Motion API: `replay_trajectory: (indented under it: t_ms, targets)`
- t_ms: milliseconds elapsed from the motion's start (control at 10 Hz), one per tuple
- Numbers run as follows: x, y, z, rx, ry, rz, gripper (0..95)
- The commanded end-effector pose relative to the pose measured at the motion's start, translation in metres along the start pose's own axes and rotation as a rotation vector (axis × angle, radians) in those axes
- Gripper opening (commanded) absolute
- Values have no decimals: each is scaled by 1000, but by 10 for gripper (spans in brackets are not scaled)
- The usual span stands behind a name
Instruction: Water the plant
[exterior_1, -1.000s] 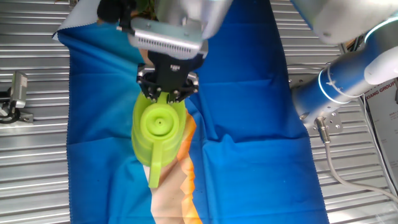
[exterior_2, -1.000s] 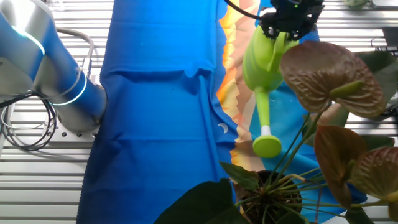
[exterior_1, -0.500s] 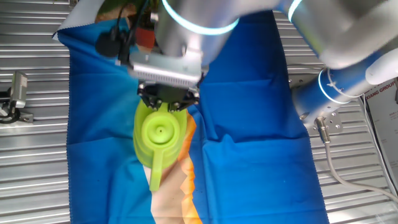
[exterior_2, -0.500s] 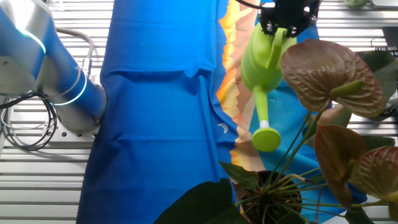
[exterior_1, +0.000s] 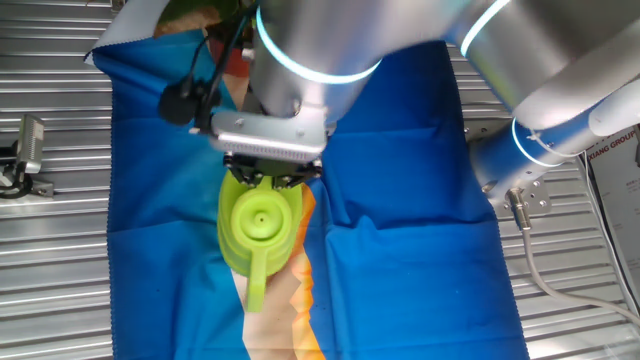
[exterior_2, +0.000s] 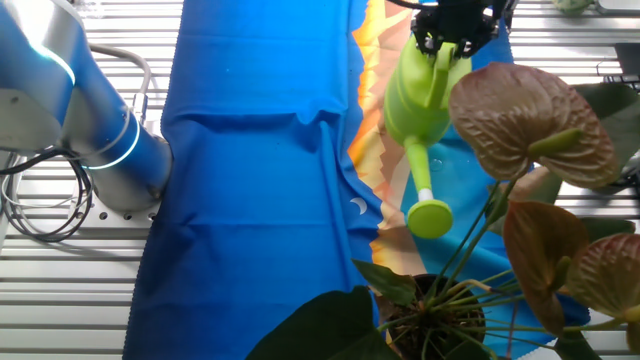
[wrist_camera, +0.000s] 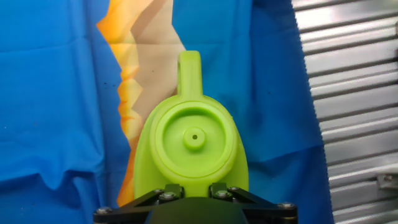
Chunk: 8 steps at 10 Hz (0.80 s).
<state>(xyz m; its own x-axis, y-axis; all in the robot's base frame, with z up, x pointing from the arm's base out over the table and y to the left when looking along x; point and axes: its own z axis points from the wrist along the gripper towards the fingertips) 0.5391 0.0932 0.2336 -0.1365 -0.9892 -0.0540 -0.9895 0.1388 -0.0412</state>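
My gripper (exterior_1: 272, 178) is shut on the top of a lime-green watering can (exterior_1: 258, 225), whose round lid faces up. In the hand view the can (wrist_camera: 193, 146) fills the centre, its handle pointing away from the gripper (wrist_camera: 193, 190). From the other side the can (exterior_2: 418, 95) hangs tilted below the gripper (exterior_2: 452, 40). Its spout head (exterior_2: 430, 217) is just above and left of the plant (exterior_2: 525, 115). The plant has large reddish-brown leaves and green leaves, with stems meeting low down (exterior_2: 435, 310). In one fixed view, only some plant leaves (exterior_1: 188, 14) show behind the arm.
A blue cloth (exterior_1: 400, 200) with an orange and beige patterned strip (exterior_2: 372, 70) covers the slatted metal table (exterior_1: 50, 260). The arm's blue base (exterior_1: 520, 150) stands at the cloth's edge with cables (exterior_2: 40, 210) beside it. A small metal fixture (exterior_1: 25, 150) sits off the cloth.
The gripper and can have shifted a little away from the plant. The spout head sits higher in the other fixed view. The arm now covers more of one fixed view.
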Motion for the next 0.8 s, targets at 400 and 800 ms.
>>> replay_trajectory:
  t_ms: [400,800]
  targets:
    - [-11,9,5,-10,-8,-109,0]
    - [-12,12,8,-10,-2,-110,0]
